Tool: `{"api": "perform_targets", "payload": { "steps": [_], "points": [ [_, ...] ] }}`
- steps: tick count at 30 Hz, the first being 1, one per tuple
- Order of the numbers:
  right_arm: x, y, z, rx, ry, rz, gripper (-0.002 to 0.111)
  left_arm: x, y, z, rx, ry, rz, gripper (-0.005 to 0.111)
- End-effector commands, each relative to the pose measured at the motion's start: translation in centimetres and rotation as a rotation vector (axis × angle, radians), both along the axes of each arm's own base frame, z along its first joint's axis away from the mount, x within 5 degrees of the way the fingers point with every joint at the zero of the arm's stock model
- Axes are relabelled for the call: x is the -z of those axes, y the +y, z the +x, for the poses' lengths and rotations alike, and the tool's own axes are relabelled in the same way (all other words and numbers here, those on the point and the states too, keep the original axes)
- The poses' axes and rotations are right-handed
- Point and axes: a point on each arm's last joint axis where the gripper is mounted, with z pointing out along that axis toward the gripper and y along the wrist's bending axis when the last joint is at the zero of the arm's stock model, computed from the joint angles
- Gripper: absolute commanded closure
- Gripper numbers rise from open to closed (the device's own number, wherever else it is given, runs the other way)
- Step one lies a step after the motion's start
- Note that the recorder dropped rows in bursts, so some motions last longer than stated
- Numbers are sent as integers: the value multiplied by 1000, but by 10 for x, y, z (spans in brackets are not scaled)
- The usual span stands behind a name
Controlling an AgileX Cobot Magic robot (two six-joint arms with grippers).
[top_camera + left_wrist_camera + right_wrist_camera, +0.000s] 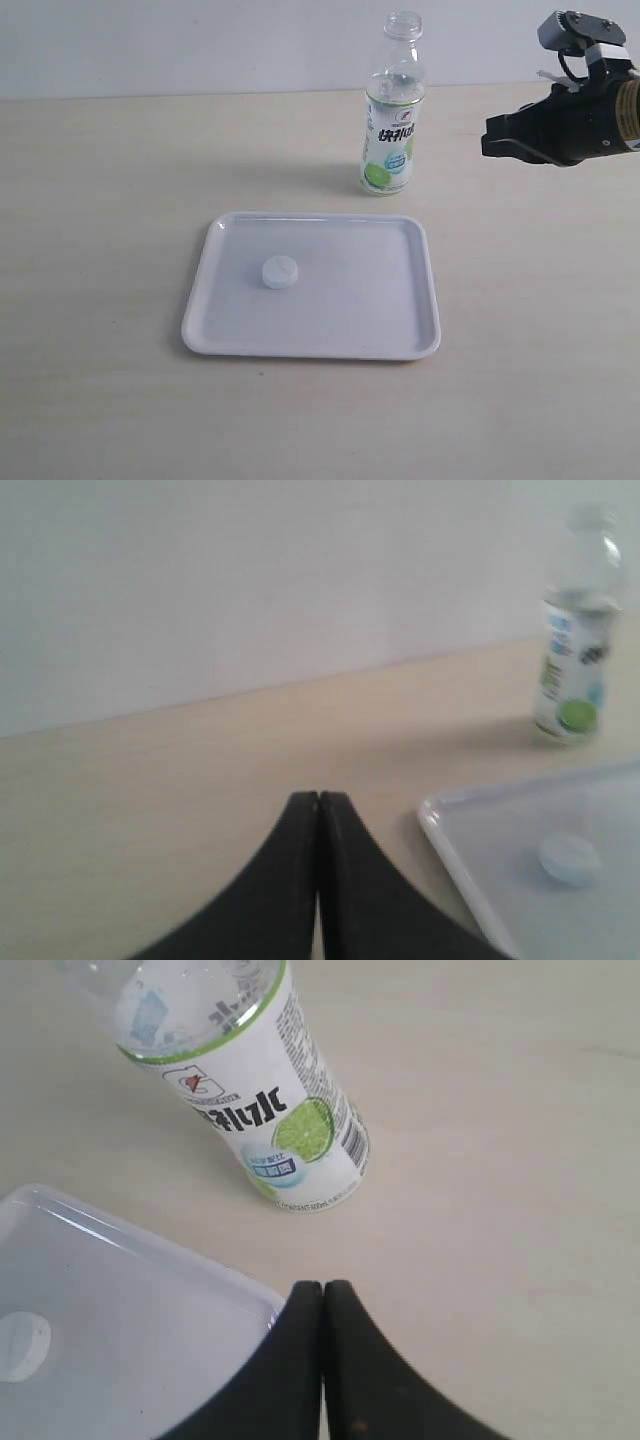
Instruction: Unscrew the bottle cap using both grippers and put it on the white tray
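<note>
1. bottle cap (pixel 280 272): white, round, lying flat on white tray (pixel 370 300), left of tray ctr.
2. bottle (pixel 394 110): clear plastic, green-white label, upright on light wood tabletop (pixel 100 200) just behind tray's far edge, neck uncapped.
3. right gripper (pixel 492 140): black, jaws pressed together, holding nothing; in air to right of bottle, apart from it.
4. left gripper (pixel 318 802): black, jaws together, nothing btwn; seen in wrist view only, above table near tray corner.
</note>
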Motion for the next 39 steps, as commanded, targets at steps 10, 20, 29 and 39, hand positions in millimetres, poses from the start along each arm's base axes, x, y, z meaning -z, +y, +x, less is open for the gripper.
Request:
{"api": "perform_targets", "payload": {
  "steps": [10,20,29,39],
  "points": [
    [-3,0,-1,2,-7,4,108,-1,22,-17,-300,-46,-191,105],
    [-3,0,-1,3,-9,3,108,13,24,-21,-303,65,-9,105],
    [-3,0,-1,3,-9,3,108,17,24,-22,-317,124,-84,105],
    [-3,0,-1,3,-9,3,108,21,25,-23,-326,168,-49,105]
  ]
}}
